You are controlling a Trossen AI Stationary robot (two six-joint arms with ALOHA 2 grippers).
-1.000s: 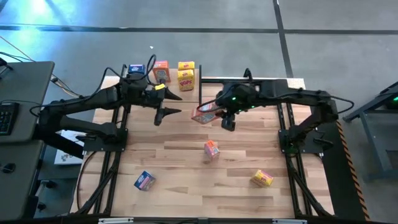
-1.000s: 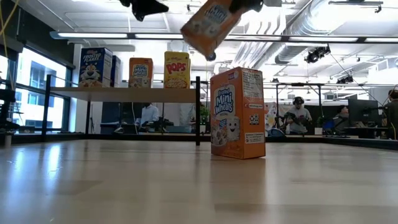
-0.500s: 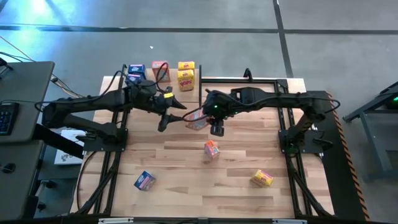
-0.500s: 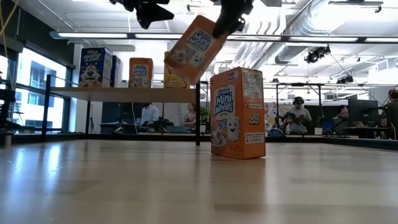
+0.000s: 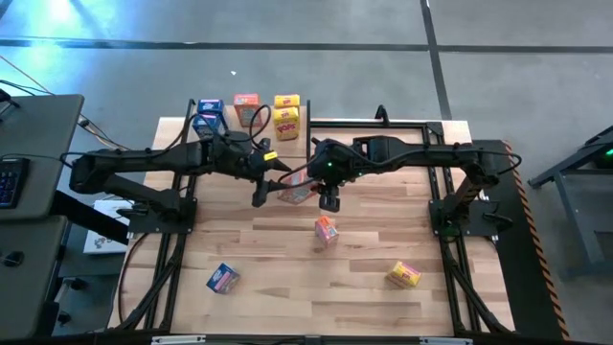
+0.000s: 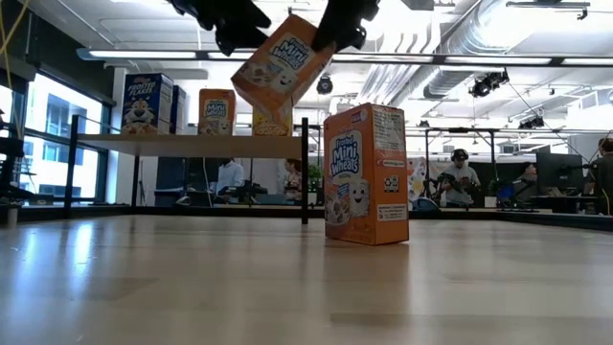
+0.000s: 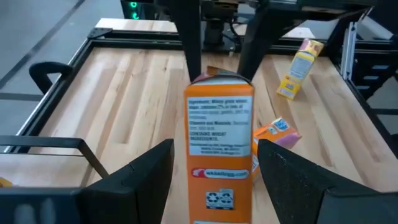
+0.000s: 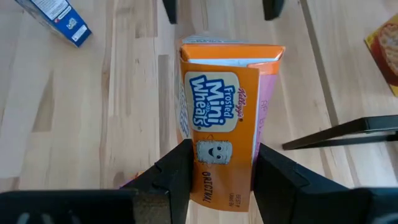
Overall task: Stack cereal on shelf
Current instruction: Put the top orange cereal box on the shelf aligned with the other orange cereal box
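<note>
My right gripper (image 5: 327, 192) is shut on an orange cereal box (image 6: 278, 59) held high over the middle of the table. My left gripper (image 5: 265, 187) is open. Its fingers stand on either side of the box's free end (image 7: 221, 186), and I see no touch. The shelf (image 6: 192, 144) stands at the far left on black posts. A blue box (image 6: 148, 103), an orange box (image 6: 217, 112) and a yellow box (image 6: 268, 123) stand upright on it. My right gripper pinches the orange box between its two fingers, one on each side edge of the printed front near one end (image 8: 214, 180). The fingers come from the table's right, slanting down, and lie along the box. The box is lifted clear and tilted, its free end (image 6: 251, 84) lower, toward the left.
Another orange box (image 5: 326, 230) stands upright near the table's middle, below the held one. A blue box (image 5: 222, 278) stands near the front left and a yellow box (image 5: 403, 275) near the front right. People show in the room beyond (image 6: 460, 177).
My right gripper has carried the orange box toward the table's left and a little down; the box stays tilted and clear. My left gripper has moved toward the table's right, up to the box, so that its open fingers now stand around the free end.
</note>
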